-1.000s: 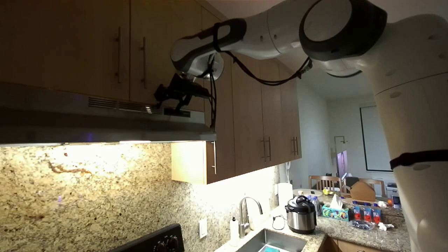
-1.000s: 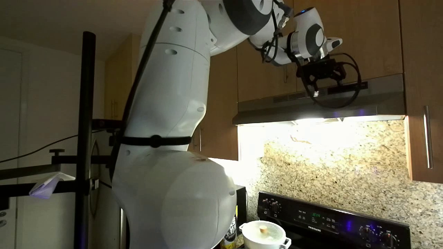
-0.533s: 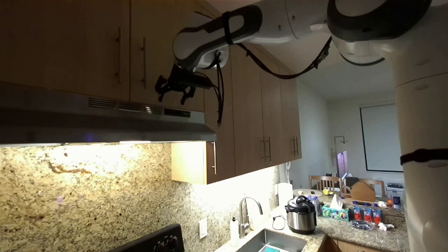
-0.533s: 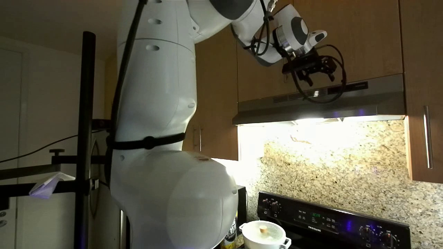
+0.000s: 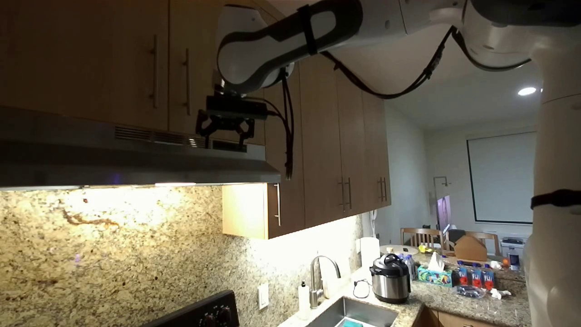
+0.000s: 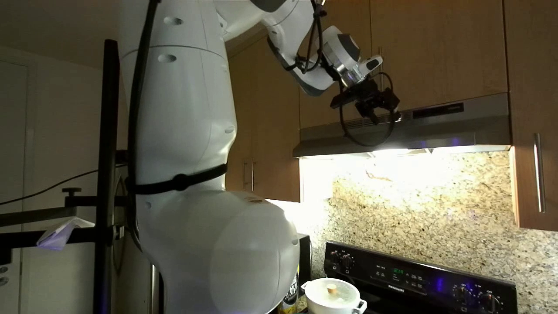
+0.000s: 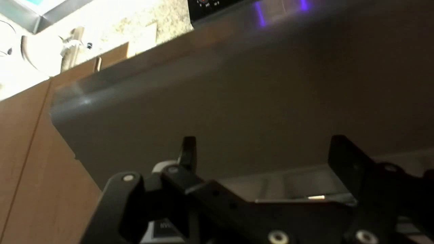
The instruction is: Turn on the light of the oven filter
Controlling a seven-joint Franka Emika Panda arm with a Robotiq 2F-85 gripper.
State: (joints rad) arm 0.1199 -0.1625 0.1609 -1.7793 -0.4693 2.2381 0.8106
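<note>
Lower than before, the fingers [image 7: 349, 159] hang empty and spread, the dark strip [image 6: 438, 110], likely controls, running lengthwise along the hood [image 6: 484, 124], right of them in an exterior view.

The gripper [image 7: 264, 140] projects from the lower border of the wrist view, its two fingers [image 7: 190, 152] set wide apart. Beyond them extends the dark metal face of the range hood [image 7: 254, 105]; finger contact cannot be determined. Two purple streaks [image 7: 260, 14] mark the hood near the upper border. The wooden cabinet [image 7: 51, 193] occupies the left side. At the upper left is a metal sink [image 7: 64, 10] (the area beside it is overexposed). A black panel [image 7: 206, 13] and speckled stone [image 7: 169, 22] appear at the top. A dark plate [image 7: 164, 232], partly obscured, bears pale lettering.
</note>
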